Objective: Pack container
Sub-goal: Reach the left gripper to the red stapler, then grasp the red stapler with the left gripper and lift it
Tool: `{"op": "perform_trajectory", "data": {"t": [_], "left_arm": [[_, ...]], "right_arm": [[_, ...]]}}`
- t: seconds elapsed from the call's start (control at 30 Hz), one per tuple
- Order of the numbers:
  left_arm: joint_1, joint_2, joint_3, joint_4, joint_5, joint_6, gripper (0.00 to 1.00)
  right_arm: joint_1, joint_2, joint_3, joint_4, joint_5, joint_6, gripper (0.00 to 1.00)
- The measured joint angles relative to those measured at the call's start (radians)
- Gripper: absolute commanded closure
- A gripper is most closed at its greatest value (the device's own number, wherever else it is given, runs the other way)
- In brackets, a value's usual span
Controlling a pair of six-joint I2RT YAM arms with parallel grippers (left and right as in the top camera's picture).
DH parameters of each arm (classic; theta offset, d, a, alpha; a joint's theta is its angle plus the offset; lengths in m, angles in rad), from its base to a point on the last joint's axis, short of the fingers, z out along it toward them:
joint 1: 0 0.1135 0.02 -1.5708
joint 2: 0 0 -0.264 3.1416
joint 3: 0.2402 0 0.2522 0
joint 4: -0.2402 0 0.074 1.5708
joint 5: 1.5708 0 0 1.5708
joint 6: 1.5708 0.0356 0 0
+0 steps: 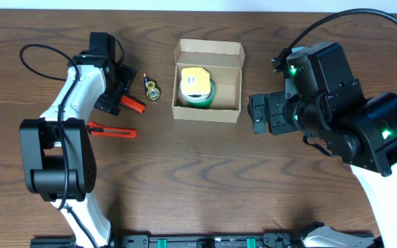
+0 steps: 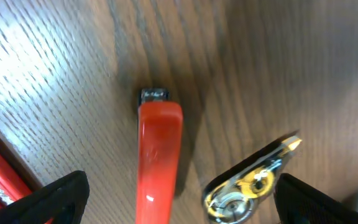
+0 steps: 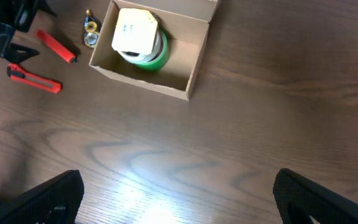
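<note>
1. Container (image 1: 207, 114), a small plain brown cardboard box, is sitting open at the far middle of the wooden table (image 1: 205, 186), with its hinged flap lid standing along the far edge.
2. Inside, a green tape roll (image 1: 211, 98) is lying toward the left wall with a yellow-and-white item (image 1: 194, 83) resting on top. The right part of the box is showing bare floor.
3. Left gripper (image 1: 121, 89) is sitting left of the box, jaws spread wide on either side of a red cutter (image 2: 160, 155). A small yellow-and-black tape dispenser (image 2: 246, 186) is lying just beside that cutter, toward the box, and a second red cutter (image 1: 112, 130) is lying nearer.
4. Right gripper (image 1: 257, 114) is waiting just right of the box, jaws spread wide and holding nothing.
5. By its looks, the box is going to handle light and fairly stiff. Its thin walls are likely to buckle under a hard squeeze, and it may be sliding easily on the smooth wood.
6. Pinching one side wall at its top rim is looking like the safest hold. The flap is probably floppy at its hinge, so a push near its free edge is looking like the way to fold it shut.
</note>
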Motion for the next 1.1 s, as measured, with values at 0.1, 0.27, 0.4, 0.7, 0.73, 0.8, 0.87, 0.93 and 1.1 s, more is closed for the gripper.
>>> {"op": "perform_trajectory", "data": {"t": [0.1, 0.27, 0.4, 0.7, 0.73, 0.8, 0.87, 0.93, 1.1], "left_arm": [[-0.001, 0.017, 0.0, -0.006, 0.009, 0.002, 0.07], [-0.002, 0.04, 0.0, -0.007, 0.006, 0.017, 0.11], [-0.003, 0.046, 0.0, -0.007, -0.017, 0.018, 0.11], [-0.003, 0.055, 0.0, -0.004, -0.05, 0.018, 0.13], [-0.003, 0.058, 0.0, -0.003, -0.05, 0.017, 0.13], [-0.003, 0.067, 0.0, -0.002, -0.05, 0.017, 0.12], [-0.003, 0.073, 0.0, 0.0, -0.05, 0.016, 0.12], [-0.003, 0.076, 0.0, 0.0, -0.05, 0.016, 0.13], [-0.002, 0.077, 0.0, 0.0, -0.05, 0.014, 0.16]], "right_arm": [[0.0, 0.0, 0.0, 0.0, 0.0, 0.0, 0.01], [0.0, 0.0, 0.0, 0.0, 0.0, 0.0, 0.01], [0.0, 0.0, 0.0, 0.0, 0.0, 0.0, 0.01], [0.0, 0.0, 0.0, 0.0, 0.0, 0.0, 0.01], [0.0, 0.0, 0.0, 0.0, 0.0, 0.0, 0.01], [0.0, 0.0, 0.0, 0.0, 0.0, 0.0, 0.01], [0.0, 0.0, 0.0, 0.0, 0.0, 0.0, 0.01], [0.0, 0.0, 0.0, 0.0, 0.0, 0.0, 0.01], [0.0, 0.0, 0.0, 0.0, 0.0, 0.0, 0.01]]}}
